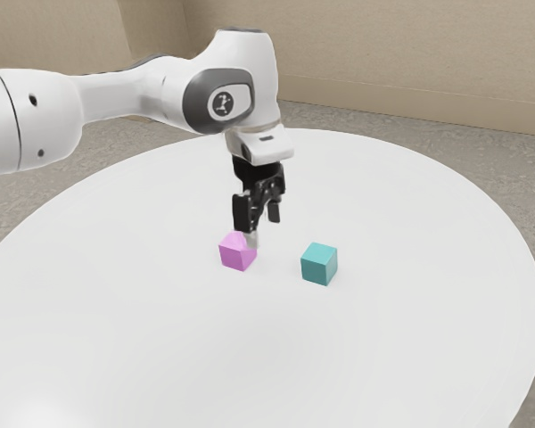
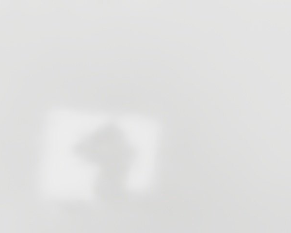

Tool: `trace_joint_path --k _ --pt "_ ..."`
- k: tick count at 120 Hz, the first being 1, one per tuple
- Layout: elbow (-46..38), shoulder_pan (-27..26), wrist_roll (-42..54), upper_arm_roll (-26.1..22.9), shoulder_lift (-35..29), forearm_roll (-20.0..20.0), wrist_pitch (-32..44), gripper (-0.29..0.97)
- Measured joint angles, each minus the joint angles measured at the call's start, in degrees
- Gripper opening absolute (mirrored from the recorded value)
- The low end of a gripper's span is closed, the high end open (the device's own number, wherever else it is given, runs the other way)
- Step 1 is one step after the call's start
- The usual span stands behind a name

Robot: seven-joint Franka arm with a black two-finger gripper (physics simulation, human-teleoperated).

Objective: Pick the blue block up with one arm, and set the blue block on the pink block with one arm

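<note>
Blue-green solid cube [image 1: 319, 263] sits on the round white table [image 1: 410, 339], at 3 o'clock of the pink solid cube [image 1: 237, 252] and apart from it. The black two-finger gripper [image 1: 257, 223] hangs at the pink cube's 1 o'clock, jaws spread, gripping nothing. The wrist view gives pale tabletop with a grey blur [image 2: 106, 155], perhaps a shadow.

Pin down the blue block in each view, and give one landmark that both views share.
Exterior view: blue block stands near the picture's middle, to the exterior view's right of the pink block, apart from it.
Wrist view: white table surface with a blurred grey shadow.
Shared landmark: the white table.
</note>
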Motion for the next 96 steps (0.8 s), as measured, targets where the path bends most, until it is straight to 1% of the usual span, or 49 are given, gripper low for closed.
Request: trace_joint_path --k 16,37,49,60,81,96 --pt "4.29 -1.50 3.03 0.21 6.02 0.26 3.69 0.68" --pt "6.47 -1.68 4.73 1.40 10.47 0.43 6.48 0.68" --pt "9.29 -1.75 5.41 1.69 14.26 0.38 7.45 0.68" --pt "11.00 -1.43 5.98 1.85 16.46 0.38 8.03 0.68" --pt "15.06 -1.66 7.02 4.14 20.76 0.40 8.74 0.68" --pt "16.41 -1.59 7.62 5.41 22.06 0.41 8.98 0.68"
